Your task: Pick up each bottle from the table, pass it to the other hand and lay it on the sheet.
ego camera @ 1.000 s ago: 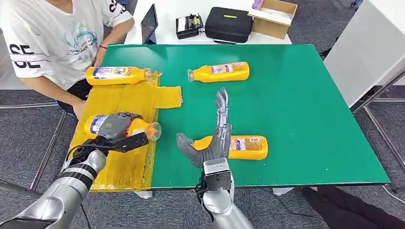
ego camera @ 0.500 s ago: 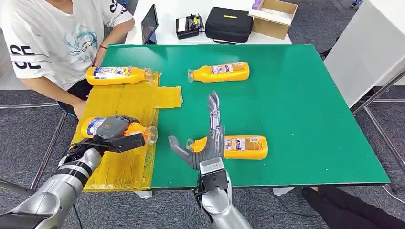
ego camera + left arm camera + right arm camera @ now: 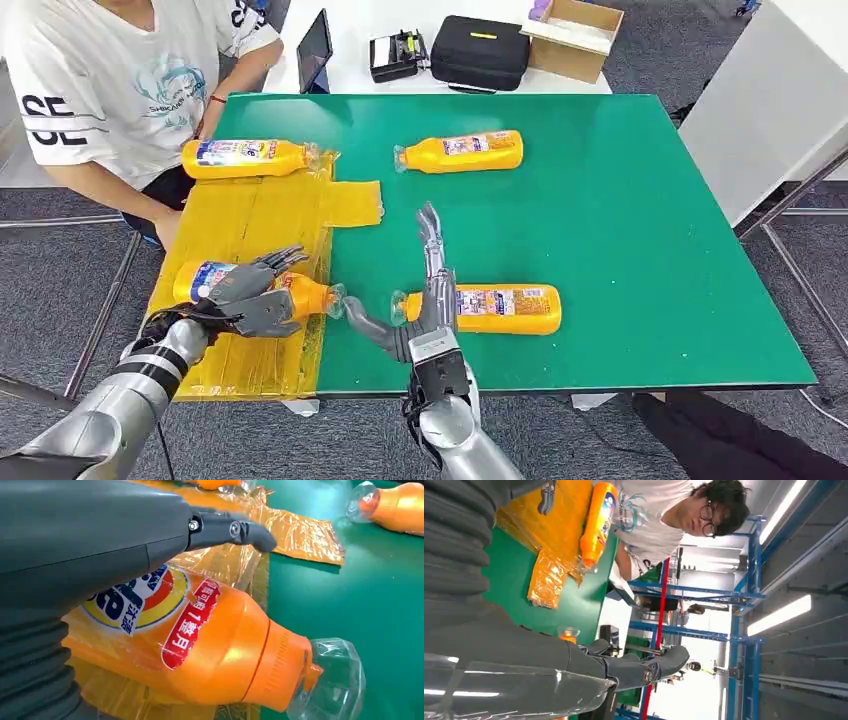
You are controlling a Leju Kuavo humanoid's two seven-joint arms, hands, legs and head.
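The left robot hand [image 3: 252,296] rests with fingers spread over an orange bottle [image 3: 290,293] lying on the yellow sheet [image 3: 262,215], apparently released. The right robot hand [image 3: 420,300] is released, fingers straight, just beside a second bottle [image 3: 500,308] on the green surface [image 3: 640,220]; two further bottles lie beyond

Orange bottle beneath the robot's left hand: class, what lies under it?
The crinkled yellow plastic sheet lies under the orange bottle; the left hand covers its middle, hiding that contact.
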